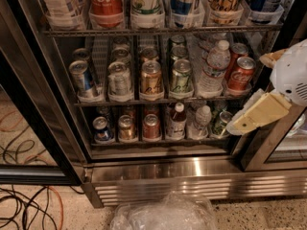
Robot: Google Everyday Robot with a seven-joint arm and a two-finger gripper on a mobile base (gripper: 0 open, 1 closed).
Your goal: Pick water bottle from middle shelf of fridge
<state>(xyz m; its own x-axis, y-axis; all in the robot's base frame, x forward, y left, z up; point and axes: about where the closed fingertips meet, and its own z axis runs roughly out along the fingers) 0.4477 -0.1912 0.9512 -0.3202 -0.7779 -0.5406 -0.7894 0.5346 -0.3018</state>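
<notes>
The clear ribbed plastic water bottle with a white screw cap (212, 66) stands upright on the grey wire middle shelf (144, 101) of the stainless steel drinks fridge (192, 169). It is near the right end of the rack and taller than the cans around it. A red Coca-Cola can (241, 73) sits just beside it on the right, and a green and silver can (182, 75) just beside it on the left. The robot's white gripper (249, 92) hangs at the right edge of the view, in front of the open cooler and apart from the bottle. Its 2 cream-coloured fingers (259, 114) are spread wide with nothing between them, the lower one slanting down toward the bottom rack.

The main risk looks like crowding. With cans close on both sides, a finger coming in slightly off line could strike the red can or the green one and tip it, or push the bottle back into the row. The bottle's cap also stands not far under the wire rack of drink cans (158, 31) above, so lifting too steeply could catch the cap on the wire. The thin ribbed wall may flex under a hard squeeze and slip under a light one. The black door frame (268, 143) is near the gripper on the right, so a wide swing inward might clip it
</notes>
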